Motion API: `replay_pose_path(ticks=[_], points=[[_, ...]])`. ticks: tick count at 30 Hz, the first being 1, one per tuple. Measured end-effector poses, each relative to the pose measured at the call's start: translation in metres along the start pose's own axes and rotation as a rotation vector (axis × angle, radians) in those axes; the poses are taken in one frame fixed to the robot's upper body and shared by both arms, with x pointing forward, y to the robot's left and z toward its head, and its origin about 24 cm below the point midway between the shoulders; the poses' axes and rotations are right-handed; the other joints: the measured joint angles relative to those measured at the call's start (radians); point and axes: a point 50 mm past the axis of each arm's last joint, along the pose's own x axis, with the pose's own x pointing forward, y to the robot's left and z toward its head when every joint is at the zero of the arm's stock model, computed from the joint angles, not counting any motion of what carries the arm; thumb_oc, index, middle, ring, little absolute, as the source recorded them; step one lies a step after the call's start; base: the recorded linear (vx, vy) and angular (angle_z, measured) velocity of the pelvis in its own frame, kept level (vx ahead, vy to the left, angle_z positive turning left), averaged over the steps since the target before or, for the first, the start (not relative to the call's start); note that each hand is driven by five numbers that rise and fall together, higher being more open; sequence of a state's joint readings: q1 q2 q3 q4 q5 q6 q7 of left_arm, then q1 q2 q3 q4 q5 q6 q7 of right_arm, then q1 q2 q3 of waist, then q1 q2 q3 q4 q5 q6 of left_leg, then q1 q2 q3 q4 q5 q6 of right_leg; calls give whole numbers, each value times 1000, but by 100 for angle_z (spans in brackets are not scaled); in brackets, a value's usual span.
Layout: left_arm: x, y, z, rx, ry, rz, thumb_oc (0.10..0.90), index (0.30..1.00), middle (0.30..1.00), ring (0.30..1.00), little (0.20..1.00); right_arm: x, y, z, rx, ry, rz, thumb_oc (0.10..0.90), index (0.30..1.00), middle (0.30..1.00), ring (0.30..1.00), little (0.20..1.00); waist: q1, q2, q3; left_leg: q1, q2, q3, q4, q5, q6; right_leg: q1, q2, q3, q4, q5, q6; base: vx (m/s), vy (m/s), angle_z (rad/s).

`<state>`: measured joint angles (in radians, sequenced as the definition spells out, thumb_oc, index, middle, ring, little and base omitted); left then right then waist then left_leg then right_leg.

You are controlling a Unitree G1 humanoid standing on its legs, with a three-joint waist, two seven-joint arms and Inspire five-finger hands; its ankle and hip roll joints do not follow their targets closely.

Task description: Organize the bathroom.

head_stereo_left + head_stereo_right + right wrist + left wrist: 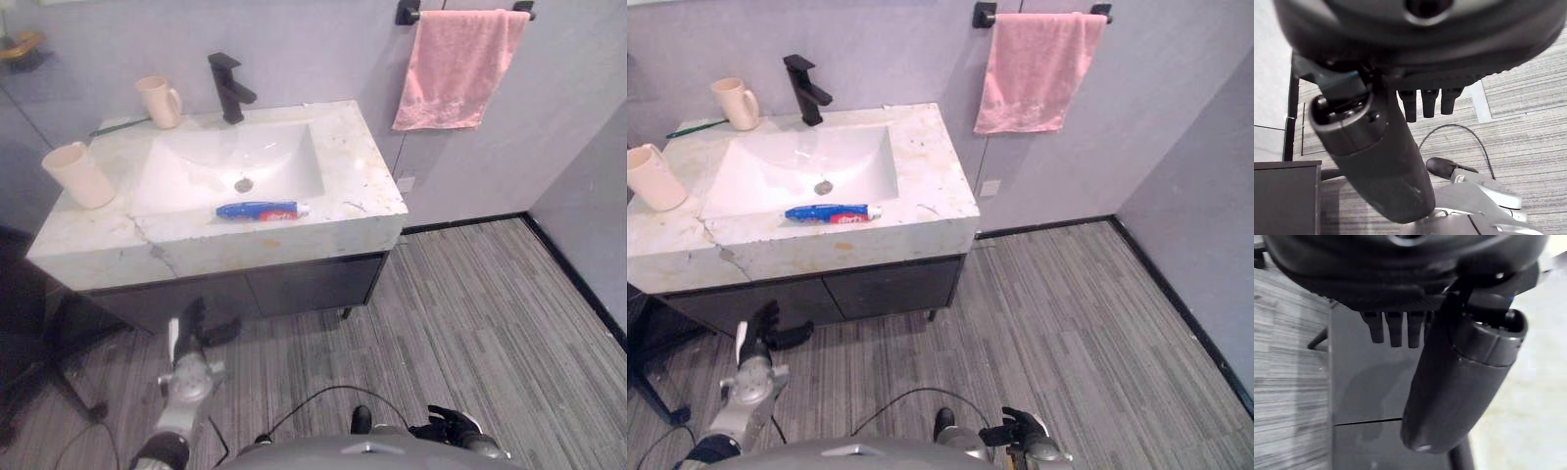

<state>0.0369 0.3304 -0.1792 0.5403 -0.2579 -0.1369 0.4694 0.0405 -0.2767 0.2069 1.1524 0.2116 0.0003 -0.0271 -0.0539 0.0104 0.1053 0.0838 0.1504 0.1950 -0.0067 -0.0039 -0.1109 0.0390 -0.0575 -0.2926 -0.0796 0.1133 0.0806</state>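
Clearly nothing is in hand yet. In the left eye view the toothpaste tube (262, 211) lies on the front rim of the sink counter (367, 186), its long axis running side to side along the edge, white cap toward the robot's right; two cups (78, 174) (160, 101) stand at the left and back left, a toothbrush (120, 125) beside the far one. The left hand (192, 330) hangs below the counter front, with the tube above it and slightly to the right. In the right eye view the right hand (1017, 430) sits low over the floor, well apart, so the left is the nearer. The left wrist view shows its fingers (1393, 329) fairly straight, before the dark cabinet (1371, 396), holding nothing. The right wrist view shows straight fingers (1430, 103) too, probably relaxed, over bare floor.
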Motion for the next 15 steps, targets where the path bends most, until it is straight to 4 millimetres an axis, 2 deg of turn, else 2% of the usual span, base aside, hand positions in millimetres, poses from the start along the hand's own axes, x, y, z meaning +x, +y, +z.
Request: replay_pose_path(ticks=[2,3,5,6,11,15], points=[[3,1,25,-36,-87,21,800,900,900,900,900,1,-3,4,14,4,-12,800,900,900,900,900,7,10,20,-24,1,-21,29,4,-1,11,-2,-32,1,-3,-5,-9,1,42],[2,1,33,-46,-120,19,800,900,900,900,900,1,-4,5,30,3,-18,800,900,900,900,900,14,17,26,-24,0,-31,24,6,-1,14,-3,-41,1,-3,-6,-5,29,39],[-3,6,66,-62,-263,27,800,900,900,900,900,2,-6,8,52,-2,-26,800,900,900,900,900,29,24,42,-18,-6,-48,-10,20,8,16,-7,-62,1,-3,-6,4,6,30],[-4,8,74,-74,-298,33,800,900,900,900,900,2,-6,7,55,2,-28,800,900,900,900,900,30,26,44,-16,-7,-53,-21,26,9,17,-7,-66,1,-4,-6,8,-17,25],[-17,34,138,-86,-601,105,800,900,900,900,900,3,-2,10,134,-6,-17,800,900,900,900,900,32,31,51,27,-11,-71,-82,49,10,44,-14,-83,1,-9,-6,14,-45,14],[-28,39,170,-68,-763,102,800,900,900,900,900,3,-2,7,148,1,-19,800,900,900,900,900,30,31,51,29,-17,-81,-82,55,2,52,-19,-93,1,-7,-11,12,-23,8]])
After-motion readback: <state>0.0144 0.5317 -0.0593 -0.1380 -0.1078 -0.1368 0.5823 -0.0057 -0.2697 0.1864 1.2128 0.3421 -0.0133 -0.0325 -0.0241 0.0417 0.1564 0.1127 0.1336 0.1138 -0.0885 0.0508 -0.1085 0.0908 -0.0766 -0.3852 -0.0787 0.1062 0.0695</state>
